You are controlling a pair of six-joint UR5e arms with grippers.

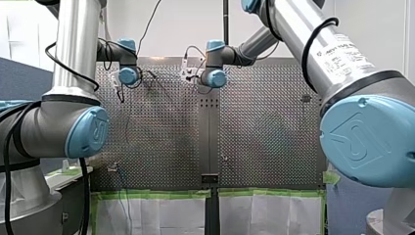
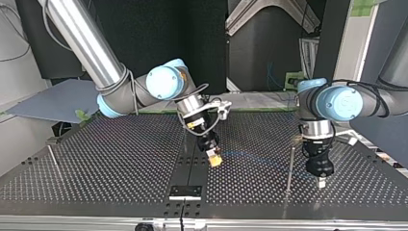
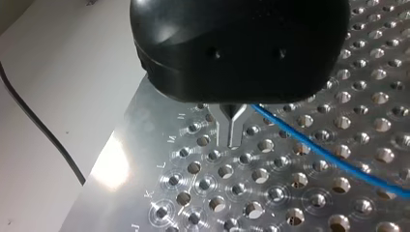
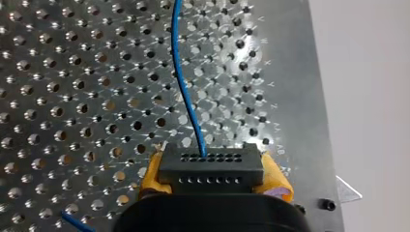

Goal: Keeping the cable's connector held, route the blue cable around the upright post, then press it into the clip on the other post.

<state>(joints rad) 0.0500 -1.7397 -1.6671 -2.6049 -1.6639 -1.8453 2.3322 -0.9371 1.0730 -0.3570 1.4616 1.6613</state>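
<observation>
My right gripper (image 4: pixel 210 166) is shut on a black connector (image 4: pixel 211 169), which sits between its yellow pads. The blue cable (image 4: pixel 186 92) leaves the connector and runs ahead over the perforated table. In the top view this gripper (image 2: pixel 215 160) hangs tilted just above the table's middle. My left gripper (image 3: pixel 231 137) has its metal fingers shut, and the blue cable (image 3: pixel 329 154) leads away from them. At the top view's right it (image 2: pixel 321 182) points down beside a thin upright post (image 2: pixel 290 168). A second thin post (image 2: pixel 53 155) stands at that view's far left.
A small black plate (image 2: pixel 185 192) sits at the table's near edge in the top view, on the middle seam. A grey board (image 2: pixel 53 101) leans behind the table's left corner. The table's edge (image 3: pixel 121 159) lies close beside my left gripper.
</observation>
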